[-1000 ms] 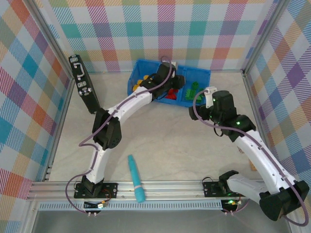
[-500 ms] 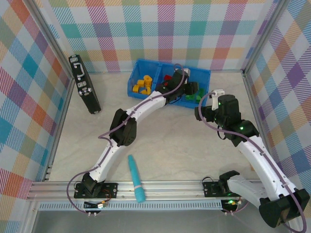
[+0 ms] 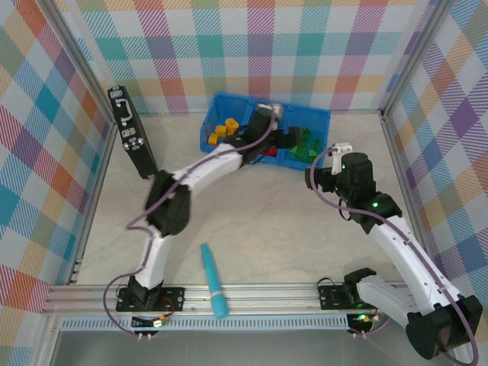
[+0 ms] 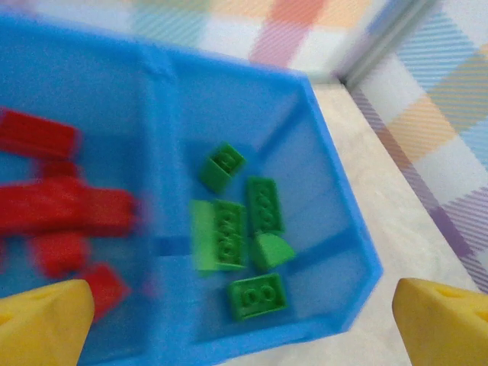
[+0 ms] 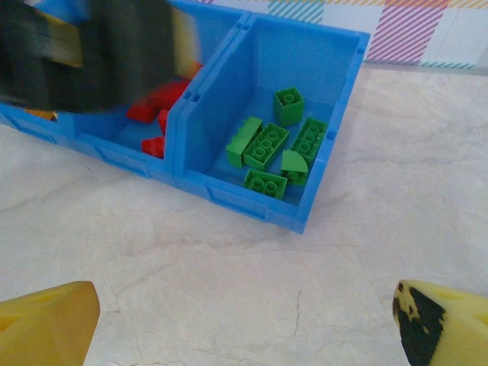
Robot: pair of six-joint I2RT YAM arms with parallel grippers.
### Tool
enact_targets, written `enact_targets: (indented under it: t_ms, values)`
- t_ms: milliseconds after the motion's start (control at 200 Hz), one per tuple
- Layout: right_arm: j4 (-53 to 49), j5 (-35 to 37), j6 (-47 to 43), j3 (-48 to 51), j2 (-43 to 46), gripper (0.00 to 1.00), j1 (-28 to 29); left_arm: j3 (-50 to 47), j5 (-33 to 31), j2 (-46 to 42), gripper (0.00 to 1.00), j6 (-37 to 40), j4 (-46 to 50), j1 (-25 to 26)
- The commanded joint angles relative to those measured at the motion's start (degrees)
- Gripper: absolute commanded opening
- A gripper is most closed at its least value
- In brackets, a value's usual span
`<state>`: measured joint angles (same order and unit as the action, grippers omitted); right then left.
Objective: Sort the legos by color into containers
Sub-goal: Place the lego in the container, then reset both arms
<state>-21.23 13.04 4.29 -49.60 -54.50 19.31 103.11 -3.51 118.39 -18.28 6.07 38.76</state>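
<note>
Pale marbled surface (image 5: 229, 274) bears a bright blue three-compartment plastic bin (image 5: 236, 202) holding colour-sorted small studded bricks (image 5: 265, 145), so sorting looks done; left hand (image 4: 242, 320) above, right hand (image 5: 244, 313) nearby, both spread empty.

The left arm (image 3: 204, 169) stretches over the blue bin (image 3: 314, 115); yellow bricks (image 3: 221, 131) at its left end, green bricks (image 3: 308, 145) right; teal cylinder (image 3: 213, 278) near front.

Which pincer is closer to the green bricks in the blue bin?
Left. The left pincer hangs open just above the bin, near the green bricks. The right pincer, also open, sits back over the table in front of the bin.
</note>
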Motion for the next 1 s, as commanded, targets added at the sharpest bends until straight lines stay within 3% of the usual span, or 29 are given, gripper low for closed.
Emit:
enact_targets:
  t_ms: [0, 190, 335, 430, 540, 710, 795, 855, 995]
  values:
    - [8.08, -0.37, 1.72, 2.52, -2.32, 0.99, -1.72, -20.07, -12.12, -19.12, 1.00, 10.37, -17.48, -4.92]
    - [18.83, 3.47, -1.42, 10.58, -3.09, 0.99, -2.02, -41.63, -20.56, -37.86, 1.00, 18.94, -14.01, -13.08]
    - [24.27, 13.89, 2.14, 16.69, -1.35, 0.99, -3.36, -58.81, -30.30, -49.31, 1.00, 21.47, -17.33, -19.07]
    - [25.26, 15.75, 2.84, 19.74, -2.52, 0.99, -4.17, -69.27, -28.90, -52.48, 1.00, 18.74, -23.37, -25.80]
    - [32.73, 15.40, 0.94, 23.81, -4.29, 0.99, -4.57, -77.35, -24.71, -49.03, 1.00, 15.12, -35.50, -30.48]
    - [38.70, 12.71, 0.05, 23.72, -9.91, 0.99, -5.05, -75.36, -22.56, -36.22, 1.00, 15.78, -40.83, -31.49]
    - [41.93, 12.17, -1.57, 23.32, -13.22, 0.99, -5.50, -76.63, -21.87, -30.62, 1.00, 16.21, -48.25, -32.00]
    - [43.47, 10.54, -3.18, 23.16, -15.21, 0.99, -6.45, -75.10, -20.26, -30.87, 1.00, 15.86, -44.16, -32.04]
    - [48.99, 2.07, -5.15, 24.00, -18.92, 0.99, -10.97, -78.82, -12.66, -29.62, 1.00, 18.31, -51.90, -32.41]
